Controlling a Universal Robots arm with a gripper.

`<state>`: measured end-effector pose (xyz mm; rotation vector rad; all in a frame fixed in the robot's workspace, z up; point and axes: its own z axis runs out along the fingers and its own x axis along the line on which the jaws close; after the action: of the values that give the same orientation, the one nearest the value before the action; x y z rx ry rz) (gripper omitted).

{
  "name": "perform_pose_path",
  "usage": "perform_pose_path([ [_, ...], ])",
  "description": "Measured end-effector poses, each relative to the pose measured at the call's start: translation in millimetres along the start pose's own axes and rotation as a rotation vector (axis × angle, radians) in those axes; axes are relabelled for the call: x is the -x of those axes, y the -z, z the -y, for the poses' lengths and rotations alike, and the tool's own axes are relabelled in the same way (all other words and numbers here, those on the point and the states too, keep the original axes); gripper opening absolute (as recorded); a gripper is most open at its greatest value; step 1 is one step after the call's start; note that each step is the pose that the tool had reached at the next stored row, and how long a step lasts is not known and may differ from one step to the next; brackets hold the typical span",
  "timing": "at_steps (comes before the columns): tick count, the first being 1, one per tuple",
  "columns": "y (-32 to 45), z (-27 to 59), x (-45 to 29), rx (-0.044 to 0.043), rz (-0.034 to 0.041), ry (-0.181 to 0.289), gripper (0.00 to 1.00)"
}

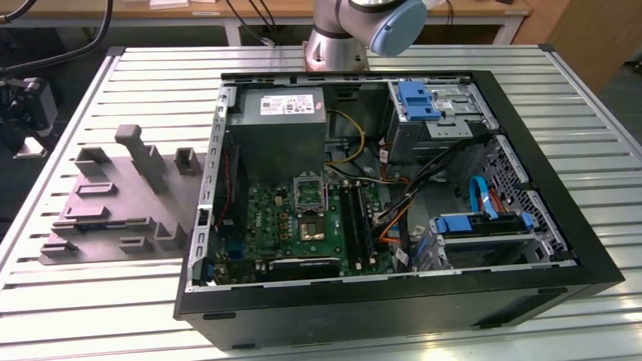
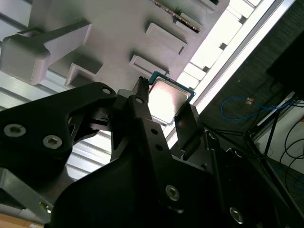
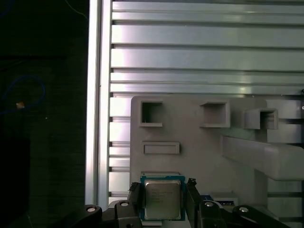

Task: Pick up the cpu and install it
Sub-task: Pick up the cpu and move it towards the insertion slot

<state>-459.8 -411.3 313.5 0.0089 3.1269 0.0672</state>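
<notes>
Cpu (image 3: 162,198), a small thin flat square chip with a pale silvery metal top and a darker edge rim, sits between my fingertips in both wrist views. My gripper (image 3: 163,194) is closed on it, one black finger against each of two opposite edges. The top face is bare.

Behind it lie the grey plastic fixture block (image 3: 199,152) with its square pockets and the slatted aluminium worktop (image 3: 199,52). Chip looks raised clear of the fixture, judging by how large it reads against the pockets.

In the exterior view the fixture is on that view's left. The open black computer case (image 1: 561,248) is just beside it on that view's right, with the green motherboard (image 1: 266,218) flat inside.

Handling, my judgement:
- Very light and rigid; no flex to expect.
- Metal lid and smooth rim are likely slippery, so the hold depends on square contact.
- Underside is delicate, so the edges are the only sound place to grip.
- Little margin for tilt.
</notes>
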Motion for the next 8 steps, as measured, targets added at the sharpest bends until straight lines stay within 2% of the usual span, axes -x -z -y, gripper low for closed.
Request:
perform_pose_path([
  [8, 1.2, -0.1, 0.0, 0.0, 0.0, 0.0, 0.47],
])
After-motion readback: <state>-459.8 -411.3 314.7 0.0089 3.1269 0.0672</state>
